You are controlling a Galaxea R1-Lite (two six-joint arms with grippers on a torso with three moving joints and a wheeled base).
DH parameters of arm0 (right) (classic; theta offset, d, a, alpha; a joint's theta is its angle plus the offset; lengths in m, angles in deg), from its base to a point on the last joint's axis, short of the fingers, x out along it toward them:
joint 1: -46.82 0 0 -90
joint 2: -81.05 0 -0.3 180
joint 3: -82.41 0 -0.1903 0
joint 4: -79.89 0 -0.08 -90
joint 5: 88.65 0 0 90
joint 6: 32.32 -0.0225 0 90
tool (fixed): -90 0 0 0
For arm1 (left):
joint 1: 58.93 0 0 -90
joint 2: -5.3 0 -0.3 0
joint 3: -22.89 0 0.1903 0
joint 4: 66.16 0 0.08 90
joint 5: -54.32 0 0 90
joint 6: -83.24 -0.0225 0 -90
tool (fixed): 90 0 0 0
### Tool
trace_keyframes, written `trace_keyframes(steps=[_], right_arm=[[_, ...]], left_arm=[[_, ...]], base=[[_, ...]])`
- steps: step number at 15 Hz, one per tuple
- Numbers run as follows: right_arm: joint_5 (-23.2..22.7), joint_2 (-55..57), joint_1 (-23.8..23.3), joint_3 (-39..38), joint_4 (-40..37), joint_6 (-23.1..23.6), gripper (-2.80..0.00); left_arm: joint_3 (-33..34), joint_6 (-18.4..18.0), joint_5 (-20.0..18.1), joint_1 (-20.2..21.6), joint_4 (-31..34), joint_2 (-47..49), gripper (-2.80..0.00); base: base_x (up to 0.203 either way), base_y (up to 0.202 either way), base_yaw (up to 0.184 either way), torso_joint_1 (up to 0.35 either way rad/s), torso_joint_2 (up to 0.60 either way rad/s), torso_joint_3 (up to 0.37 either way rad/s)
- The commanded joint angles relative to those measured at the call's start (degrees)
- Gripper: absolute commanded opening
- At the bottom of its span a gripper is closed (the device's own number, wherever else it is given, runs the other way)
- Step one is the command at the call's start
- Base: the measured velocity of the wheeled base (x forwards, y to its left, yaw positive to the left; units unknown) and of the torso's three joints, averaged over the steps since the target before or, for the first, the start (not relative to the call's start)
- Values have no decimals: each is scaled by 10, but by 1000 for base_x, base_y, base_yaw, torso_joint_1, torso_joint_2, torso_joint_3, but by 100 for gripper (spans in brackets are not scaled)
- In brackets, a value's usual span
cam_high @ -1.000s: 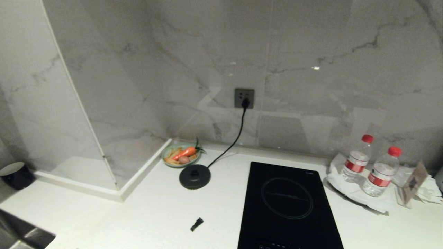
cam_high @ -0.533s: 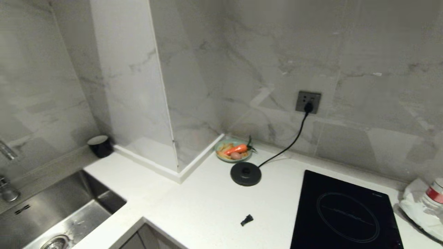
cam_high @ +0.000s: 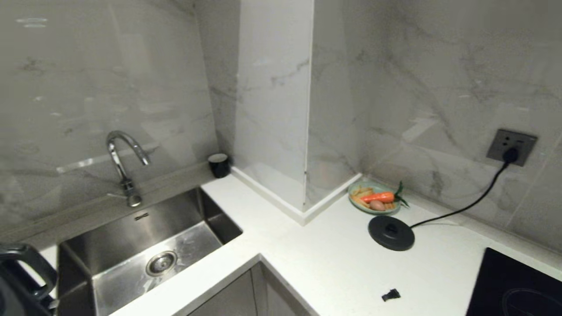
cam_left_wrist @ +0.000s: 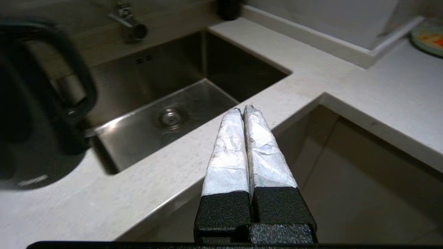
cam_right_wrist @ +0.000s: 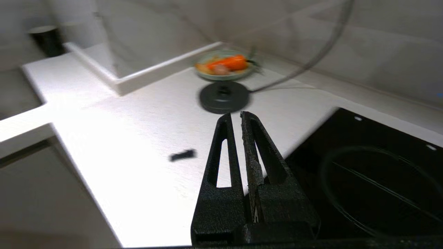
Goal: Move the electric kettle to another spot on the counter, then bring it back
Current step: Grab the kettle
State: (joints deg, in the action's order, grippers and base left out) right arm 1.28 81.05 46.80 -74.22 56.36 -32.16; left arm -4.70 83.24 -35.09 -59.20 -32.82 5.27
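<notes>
Our left pincer [cam_left_wrist: 244, 110] is clenched on nothing over the table [cam_left_wrist: 363, 90] edge; the right pincer [cam_right_wrist: 235, 117] is nearly closed, empty. Our view has swung left, revealing the sink [cam_high: 145, 245] and the electric kettle [cam_high: 19, 281] beside it, off its power base [cam_high: 391, 232], so we judge approach comes next.

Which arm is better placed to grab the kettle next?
Left. The electric kettle stands beside the sink, close to the shut left gripper; the right gripper faces the power base.
</notes>
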Motion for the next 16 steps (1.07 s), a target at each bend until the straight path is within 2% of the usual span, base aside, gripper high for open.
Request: trace_keyframes(steps=[1,3,9,12,14,16], right_arm=[[0,0,0,0,0,0,-280],[0,0,0,0,0,0,-280],[0,0,0,0,0,0,-280],[0,0,0,0,0,0,-280],[0,0,0,0,0,0,-280],[0,0,0,0,0,0,-280]], left_arm=[[0,0,0,0,0,0,-280],[0,0,0,0,0,0,-280],[0,2,4,2,0,0,-280],[-25,1,17,2,-2,11,-280],[-82,12,23,2,-2,85,-280],[-137,23,28,3,-1,229,-280]], base=[[0,-5,149,-2,7,6],[0,-4,83,-1,3,8],[0,0,0,0,0,0],[0,0,0,0,0,0],[0,0,0,0,0,0],[0,0,0,0,0,0]])
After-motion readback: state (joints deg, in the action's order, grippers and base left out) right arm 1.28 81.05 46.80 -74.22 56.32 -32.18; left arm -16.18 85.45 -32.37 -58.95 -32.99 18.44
